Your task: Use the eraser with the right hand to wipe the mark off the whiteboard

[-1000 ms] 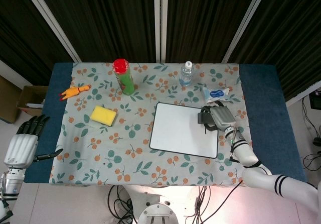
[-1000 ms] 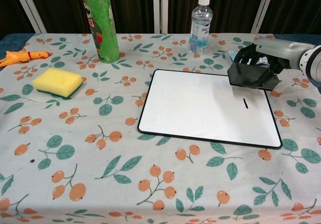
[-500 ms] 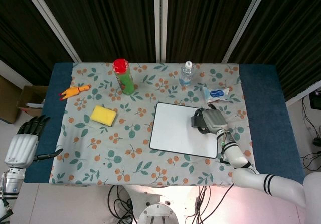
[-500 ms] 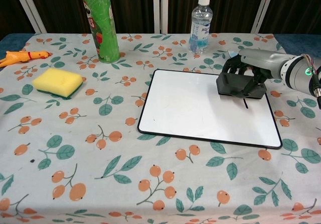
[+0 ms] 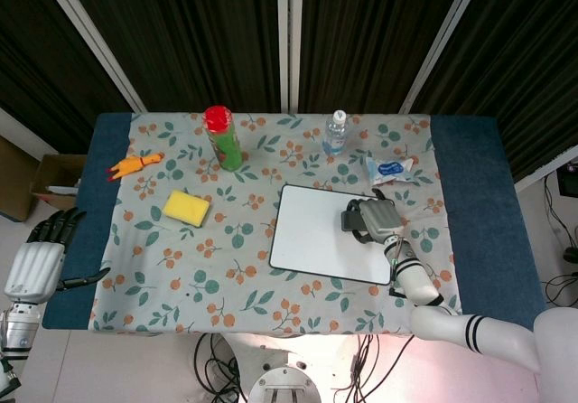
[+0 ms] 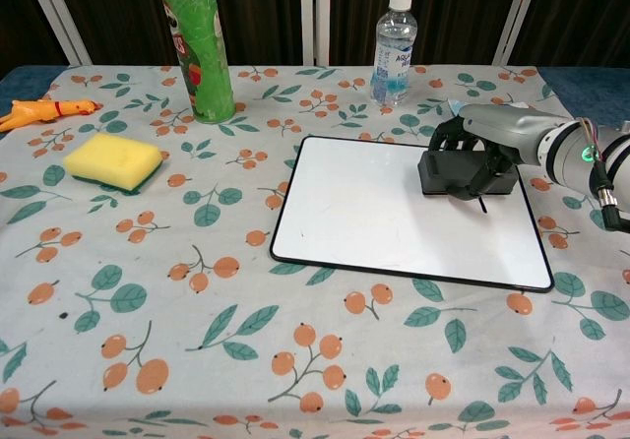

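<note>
The whiteboard (image 6: 374, 213) (image 5: 316, 231) lies flat on the flowered tablecloth, right of centre. My right hand (image 6: 477, 142) (image 5: 377, 215) holds the dark eraser (image 6: 461, 174) (image 5: 354, 221) and presses it on the board's upper right part. A short black mark (image 6: 482, 204) pokes out just below the eraser's lower edge. My left hand (image 5: 41, 258) hangs off the table's left edge with its fingers apart and nothing in it; the chest view does not show it.
A green can (image 6: 197, 45) with a red lid and a water bottle (image 6: 395, 50) stand at the back. A yellow sponge (image 6: 111, 159) and an orange rubber chicken (image 6: 44, 111) lie at the left. A white packet (image 5: 390, 169) lies behind the board.
My right hand has carried the eraser from over the board's upper right corner leftward and down onto the board, over the top of the mark. The left hand stayed put.
</note>
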Controlling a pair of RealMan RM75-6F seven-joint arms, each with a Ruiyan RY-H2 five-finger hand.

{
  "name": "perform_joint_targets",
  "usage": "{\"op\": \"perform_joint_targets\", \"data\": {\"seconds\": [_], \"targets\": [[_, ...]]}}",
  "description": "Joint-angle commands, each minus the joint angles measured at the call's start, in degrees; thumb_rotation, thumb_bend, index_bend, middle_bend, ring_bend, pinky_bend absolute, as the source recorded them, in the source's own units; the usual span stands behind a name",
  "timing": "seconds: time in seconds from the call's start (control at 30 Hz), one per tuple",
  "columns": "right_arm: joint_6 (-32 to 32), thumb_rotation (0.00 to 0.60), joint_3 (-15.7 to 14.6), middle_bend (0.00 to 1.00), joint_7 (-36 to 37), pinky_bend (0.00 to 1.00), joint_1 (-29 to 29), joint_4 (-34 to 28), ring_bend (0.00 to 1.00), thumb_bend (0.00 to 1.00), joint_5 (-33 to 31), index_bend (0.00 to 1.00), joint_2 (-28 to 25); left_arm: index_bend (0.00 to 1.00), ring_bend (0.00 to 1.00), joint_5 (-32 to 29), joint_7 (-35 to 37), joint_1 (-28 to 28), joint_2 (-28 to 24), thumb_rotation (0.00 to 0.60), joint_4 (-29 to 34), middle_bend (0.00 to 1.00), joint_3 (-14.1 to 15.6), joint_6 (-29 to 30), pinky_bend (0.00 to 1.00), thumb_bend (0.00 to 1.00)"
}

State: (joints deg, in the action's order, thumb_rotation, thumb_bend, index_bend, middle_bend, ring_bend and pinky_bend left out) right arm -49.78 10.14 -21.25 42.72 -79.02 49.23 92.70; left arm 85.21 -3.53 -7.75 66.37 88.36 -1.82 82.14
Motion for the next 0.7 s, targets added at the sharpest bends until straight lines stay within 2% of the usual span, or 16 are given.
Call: {"op": "perform_joint_targets", "data": {"seconds": [0.03, 0.7], "targets": [[-0.3, 0.6, -0.25, 0.55, 0.07, 0.06, -0.13, -0.42, 0.45, 0.44, 0.42, 0.73, -0.01, 0.11, 0.06, -0.06, 0.02, 0.03, -0.08, 0.244, 0.0, 0.08, -0.05, 0.05, 0.16, 0.06], [-3.21, 0.6, -3.65, 0.56, 1.44, 0.07, -3.55, -6.11, 0.46, 0.44, 3.8, 0.74, -0.84, 0.11, 0.06, 0.41, -0.75, -0.13, -0.19, 0.242, 0.77, 0.08, 0.0, 0.1, 0.16, 0.06]]}}
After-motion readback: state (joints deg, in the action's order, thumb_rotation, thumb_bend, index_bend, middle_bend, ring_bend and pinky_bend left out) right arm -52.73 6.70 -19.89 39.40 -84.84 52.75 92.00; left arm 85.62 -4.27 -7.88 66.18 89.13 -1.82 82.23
